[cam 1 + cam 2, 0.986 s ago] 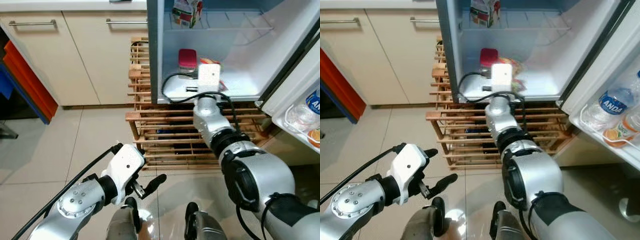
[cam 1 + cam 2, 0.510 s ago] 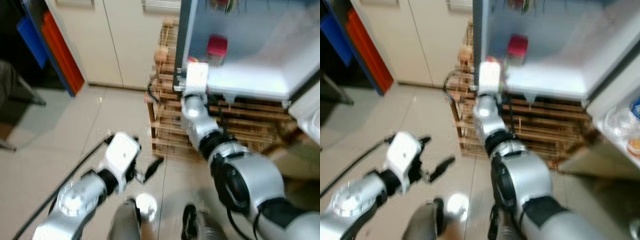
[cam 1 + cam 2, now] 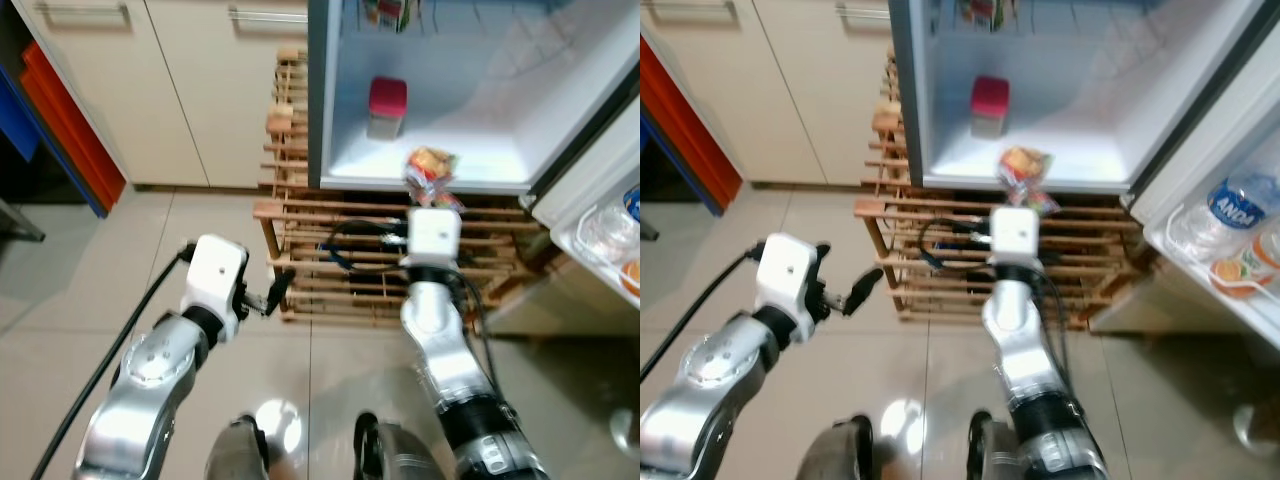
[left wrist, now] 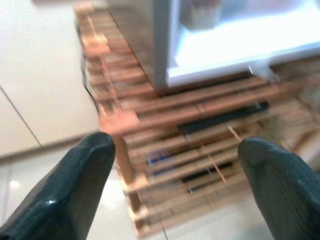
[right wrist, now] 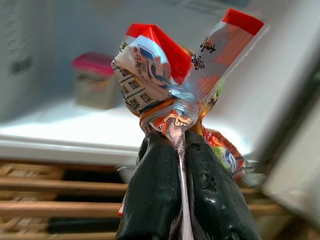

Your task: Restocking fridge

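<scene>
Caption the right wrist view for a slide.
Right gripper pinching a crumpled snack bag before the open fridge, red-lidded container inside.

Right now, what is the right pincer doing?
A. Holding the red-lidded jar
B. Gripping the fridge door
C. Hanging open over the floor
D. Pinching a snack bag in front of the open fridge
D: the right wrist view shows the right pincer shut on the gathered neck of the snack bag, held before the fridge, while the red-lidded jar stands untouched on the shelf inside.
</scene>
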{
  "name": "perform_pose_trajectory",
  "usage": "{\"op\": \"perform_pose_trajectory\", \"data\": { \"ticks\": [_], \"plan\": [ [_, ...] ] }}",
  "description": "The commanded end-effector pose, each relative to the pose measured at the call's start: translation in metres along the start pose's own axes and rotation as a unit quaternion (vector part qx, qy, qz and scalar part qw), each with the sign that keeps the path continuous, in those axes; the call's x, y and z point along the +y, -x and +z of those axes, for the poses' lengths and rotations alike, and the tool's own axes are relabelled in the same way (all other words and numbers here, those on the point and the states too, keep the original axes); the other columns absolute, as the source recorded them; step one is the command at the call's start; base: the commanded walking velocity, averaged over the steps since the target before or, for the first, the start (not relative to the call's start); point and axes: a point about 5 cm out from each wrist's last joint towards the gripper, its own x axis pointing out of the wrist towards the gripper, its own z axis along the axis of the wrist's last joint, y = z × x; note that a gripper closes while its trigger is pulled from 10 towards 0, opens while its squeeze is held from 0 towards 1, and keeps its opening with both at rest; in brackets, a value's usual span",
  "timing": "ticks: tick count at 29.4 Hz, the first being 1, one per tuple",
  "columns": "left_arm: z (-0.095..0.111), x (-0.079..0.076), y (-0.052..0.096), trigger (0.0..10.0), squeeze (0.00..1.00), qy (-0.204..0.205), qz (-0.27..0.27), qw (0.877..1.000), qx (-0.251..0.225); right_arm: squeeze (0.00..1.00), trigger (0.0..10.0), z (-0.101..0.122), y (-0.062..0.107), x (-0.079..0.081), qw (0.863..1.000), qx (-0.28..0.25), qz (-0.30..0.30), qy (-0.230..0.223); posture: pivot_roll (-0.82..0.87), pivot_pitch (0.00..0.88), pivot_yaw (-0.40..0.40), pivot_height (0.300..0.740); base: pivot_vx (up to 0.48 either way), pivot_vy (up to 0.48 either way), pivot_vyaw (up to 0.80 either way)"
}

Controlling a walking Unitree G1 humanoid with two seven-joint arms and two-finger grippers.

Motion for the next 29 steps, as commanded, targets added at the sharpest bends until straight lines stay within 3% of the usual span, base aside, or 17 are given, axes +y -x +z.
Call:
{"op": "perform_pose_trajectory", "data": {
  "ticks": [1, 5, 7, 14, 17, 22, 29],
  "plan": [
    [-0.001, 0.004, -0.004, 10.0, 0.0, 0.021, 0.018, 1.0, -0.008, 0.0, 0.0, 0.015, 0.003, -0.014, 0.999, -0.036, -0.002, -0.001, 0.04, 0.02, 0.01, 0.74, 0.0, 0.0, 0.0],
    [0.012, 0.009, -0.013, 10.0, 0.0, 0.038, 0.048, 0.997, -0.047, 0.0, 0.0, 0.022, 0.021, -0.035, 0.997, -0.072, 0.009, 0.008, 0.03, 0.0, 0.016, 0.74, 0.0, 0.0, 0.0],
    [0.031, 0.006, -0.019, 10.0, 0.0, 0.027, 0.049, 0.995, -0.088, 0.0, 0.0, 0.02, 0.028, -0.041, 0.998, -0.067, 0.008, 0.018, 0.02, 0.0, 0.019, 0.74, 0.0, 0.0, 0.0],
    [0.06, -0.009, -0.037, 10.0, 0.0, 0.001, 0.012, 0.988, -0.155, 0.0, 0.0, 0.012, 0.023, -0.04, 0.999, -0.041, 0.016, 0.014, 0.0, 0.0, 0.022, 0.74, 0.0, 0.0, 0.0],
    [0.061, -0.01, -0.038, 10.0, 0.0, -0.012, 0.004, 0.987, -0.16, 0.0, 0.0, 0.012, 0.023, -0.037, 0.998, -0.04, 0.039, 0.0, 0.01, 0.0, 0.021, 0.74, 0.0, 0.0, 0.0],
    [0.049, -0.007, -0.037, 10.0, 0.0, 0.003, 0.001, 0.989, -0.146, 0.0, 0.0, 0.009, 0.028, -0.036, 0.998, -0.029, 0.058, -0.006, 0.01, 0.0, 0.015, 0.74, 0.0, 0.0, 0.0],
    [0.05, -0.016, -0.049, 10.0, 0.0, -0.01, -0.029, 0.987, -0.155, 0.0, 0.0, 0.006, 0.021, -0.027, 0.997, -0.024, 0.074, -0.01, 0.01, 0.0, 0.011, 0.74, 0.455, 0.0, 0.0]
  ]
}}
